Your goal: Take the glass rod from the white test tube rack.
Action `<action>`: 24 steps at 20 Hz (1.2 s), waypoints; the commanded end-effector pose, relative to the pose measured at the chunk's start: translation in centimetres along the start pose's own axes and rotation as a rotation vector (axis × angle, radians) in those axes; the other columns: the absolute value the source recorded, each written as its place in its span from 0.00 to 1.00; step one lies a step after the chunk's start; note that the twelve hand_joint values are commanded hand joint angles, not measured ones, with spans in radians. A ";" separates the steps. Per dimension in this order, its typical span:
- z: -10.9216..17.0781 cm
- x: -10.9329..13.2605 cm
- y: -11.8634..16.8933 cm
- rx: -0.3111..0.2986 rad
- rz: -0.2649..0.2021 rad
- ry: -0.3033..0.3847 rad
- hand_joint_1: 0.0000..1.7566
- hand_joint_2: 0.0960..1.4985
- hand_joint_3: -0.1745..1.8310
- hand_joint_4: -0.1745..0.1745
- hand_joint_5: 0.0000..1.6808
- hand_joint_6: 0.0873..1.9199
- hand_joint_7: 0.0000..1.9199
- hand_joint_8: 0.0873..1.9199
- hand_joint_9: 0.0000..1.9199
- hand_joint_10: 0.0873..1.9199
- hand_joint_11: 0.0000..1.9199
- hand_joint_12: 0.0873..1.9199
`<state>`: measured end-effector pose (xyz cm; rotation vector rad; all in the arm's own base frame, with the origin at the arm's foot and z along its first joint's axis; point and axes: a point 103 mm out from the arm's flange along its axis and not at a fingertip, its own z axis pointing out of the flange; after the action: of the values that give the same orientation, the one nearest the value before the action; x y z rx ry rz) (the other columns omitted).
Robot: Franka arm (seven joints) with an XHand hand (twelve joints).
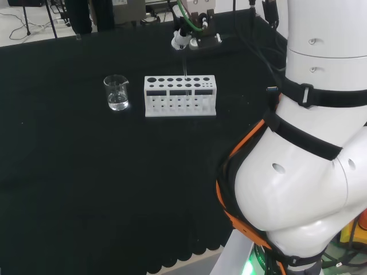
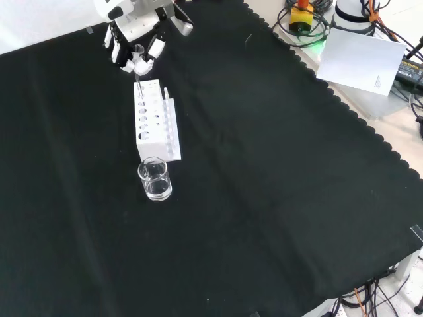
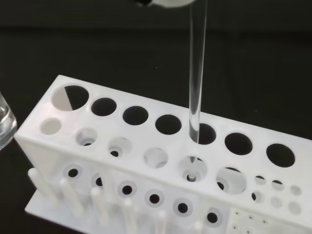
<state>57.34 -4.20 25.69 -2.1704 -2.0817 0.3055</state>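
Standing beside the rack (image 2: 153, 123), toward the cloth's (image 2: 264, 198) near edge in the front view, a beaker (image 2: 154, 179) holds liquid; hand (image 2: 135, 53) pinches the clear, upright glass rod (image 3: 196, 78).

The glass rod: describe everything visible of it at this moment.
The glass rod is a thin, clear, straight stick that looks like glass. It stands nearly upright in one hole of the top row of the white test tube rack, its lower end reaching down through the rack's tiers. In the front view the hand is at its upper end; whether the fingers grip it cannot be told.
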 end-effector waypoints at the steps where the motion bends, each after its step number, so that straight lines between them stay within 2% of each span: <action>1: -3.2 -0.4 -1.2 -0.178 0.075 -0.039 0.68 0.41 0.47 0.00 0.66 0.49 0.78 0.50 0.83 0.51 0.63 0.50; 5: -5.7 -0.6 -2.5 -0.215 0.097 -0.006 0.69 0.35 0.51 0.00 0.71 0.44 0.80 0.47 0.85 0.48 0.66 0.47; 11: -8.9 -0.7 -5.4 -0.300 0.078 0.086 0.69 0.32 0.53 0.00 0.74 0.40 0.82 0.43 0.87 0.44 0.68 0.45; 14: -9.9 -0.3 -6.4 -0.318 0.059 0.100 0.69 0.32 0.53 0.00 0.75 0.39 0.83 0.42 0.87 0.43 0.68 0.45; 17: -10.8 0.2 -7.8 -0.337 0.045 0.097 0.74 0.36 0.49 0.00 0.69 0.35 0.70 0.47 0.87 0.43 0.67 0.45; 20: -11.3 1.1 -8.5 -0.338 0.019 0.092 0.70 0.32 0.53 0.00 0.75 0.37 0.80 0.44 0.88 0.42 0.68 0.45; 24: -11.5 2.6 -8.5 -0.336 -0.025 0.085 0.70 0.30 0.54 0.00 0.76 0.37 0.83 0.42 0.89 0.42 0.68 0.45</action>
<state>51.94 -2.21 38.80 -2.3372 -2.1983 -0.1591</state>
